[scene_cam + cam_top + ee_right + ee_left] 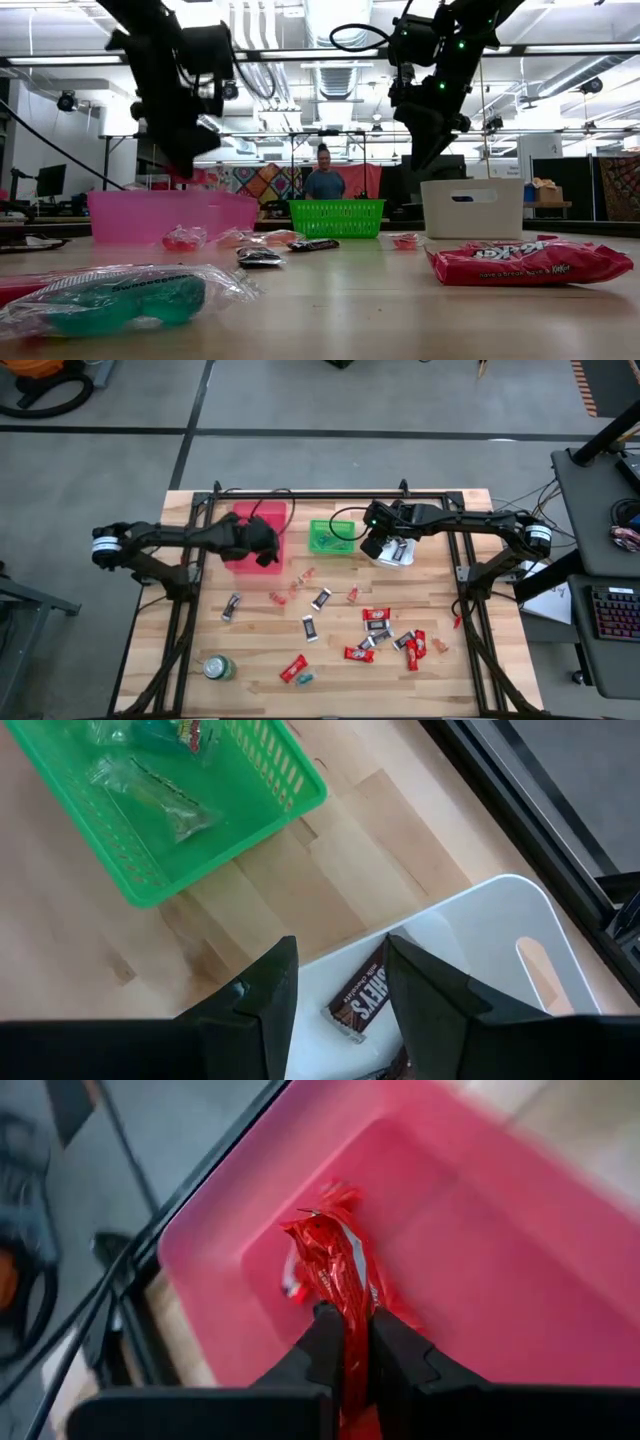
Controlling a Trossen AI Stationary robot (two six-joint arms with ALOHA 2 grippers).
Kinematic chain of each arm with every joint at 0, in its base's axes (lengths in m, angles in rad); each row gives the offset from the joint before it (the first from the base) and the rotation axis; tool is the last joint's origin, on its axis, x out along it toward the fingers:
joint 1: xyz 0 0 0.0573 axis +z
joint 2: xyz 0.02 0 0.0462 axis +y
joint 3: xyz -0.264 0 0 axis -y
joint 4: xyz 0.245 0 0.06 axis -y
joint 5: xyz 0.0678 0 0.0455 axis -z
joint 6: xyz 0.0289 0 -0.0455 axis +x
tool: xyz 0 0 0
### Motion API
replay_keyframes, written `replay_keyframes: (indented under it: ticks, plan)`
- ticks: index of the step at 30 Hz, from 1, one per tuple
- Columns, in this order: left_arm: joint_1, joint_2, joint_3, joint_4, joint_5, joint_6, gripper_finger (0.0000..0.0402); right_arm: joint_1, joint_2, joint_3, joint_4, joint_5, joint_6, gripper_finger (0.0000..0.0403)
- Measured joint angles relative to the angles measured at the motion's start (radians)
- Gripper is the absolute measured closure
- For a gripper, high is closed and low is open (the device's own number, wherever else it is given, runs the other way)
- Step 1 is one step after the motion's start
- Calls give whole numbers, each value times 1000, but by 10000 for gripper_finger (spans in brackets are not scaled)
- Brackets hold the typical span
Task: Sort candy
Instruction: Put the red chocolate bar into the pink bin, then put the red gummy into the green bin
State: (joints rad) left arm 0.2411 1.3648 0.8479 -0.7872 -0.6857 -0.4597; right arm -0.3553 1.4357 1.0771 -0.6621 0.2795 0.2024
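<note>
While left hand (355, 1340) clamps red candy (335, 1270) over pink bin (520, 1260), right hand (340, 985) apart above white bin (500, 920).

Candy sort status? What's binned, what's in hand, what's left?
Binned: clear-wrapped sweets in the green basket, a brown bar in the white bin. In hand: left gripper shut on a red candy above the pink bin; right gripper open over the white bin. Left: roughly twenty candies loose on the table.
</note>
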Motion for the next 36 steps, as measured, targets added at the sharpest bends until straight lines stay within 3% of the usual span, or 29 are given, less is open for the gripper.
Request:
replay_keyframes:
  ticks: [6, 14, 20, 28, 36]
  plan:
    - [80, 40, -7, 1, 4, 27, 358, 2, 0, 0, -1, 0, 0, 259]
    - [81, 54, -7, 2, 3, 33, 294, 2, 0, 0, 0, 0, 0, 259]
    - [65, 36, -7, 13, -2, 29, 273, 4, 0, 0, -1, -15, 0, 259]
    - [-86, -1, -7, 137, -3, 54, 271, 30, 0, 0, 15, -233, -1, 259]
    - [-308, -10, -7, 366, -2, 264, 271, 150, 0, 0, 17, -529, -15, 259]
